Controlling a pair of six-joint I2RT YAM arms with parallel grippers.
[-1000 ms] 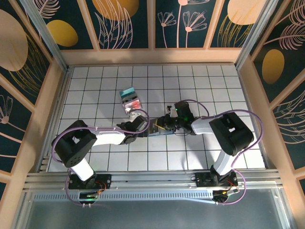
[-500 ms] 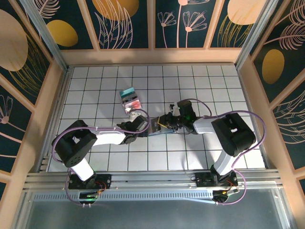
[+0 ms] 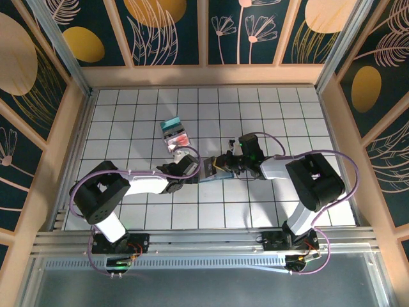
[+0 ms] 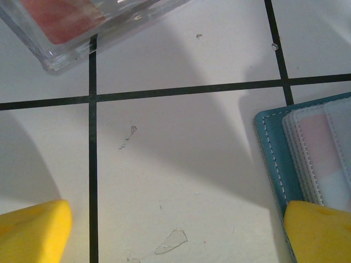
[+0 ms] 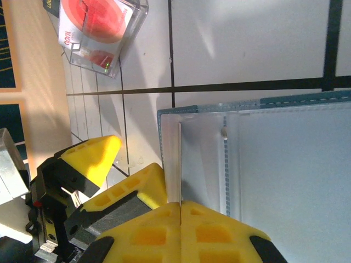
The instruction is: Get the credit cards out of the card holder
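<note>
- Pinching is the news: within the last second my right hand (image 5: 181,212) has gone from slightly parted to fully clenched. Its yellow fingertips now meet on a thin leaf that stands on edge just inside the card holder (image 5: 285,164).
- That leaf shows edge-on, so I cannot tell whether I have caught a card or only a clear pocket sleeve.
- In the overhead view the right arm has also drawn back a touch toward its own side, while the hand stays at the holder.
- My left hand (image 4: 175,230) has not changed and is spread as wide as it goes. One of its fingers (image 4: 321,233) sits on the holder's teal stitched edge, and the other hangs over bare tile.
- The holder lies open on the white-tiled counter (image 4: 181,164), between the two hands and near the middle of the floor. Pale pink and blue show through its pockets, so I judge that something is still inside.
- Farther up the counter, well apart from the holder, sit the credit cards (image 3: 174,132) already out: teal, dark and red. The red one shows through a clear case (image 5: 101,30).
- With the grip set, I read the next move as a pull away from the spine. The risk is dragging the whole holder along, so the left finger must pin it down.
</note>
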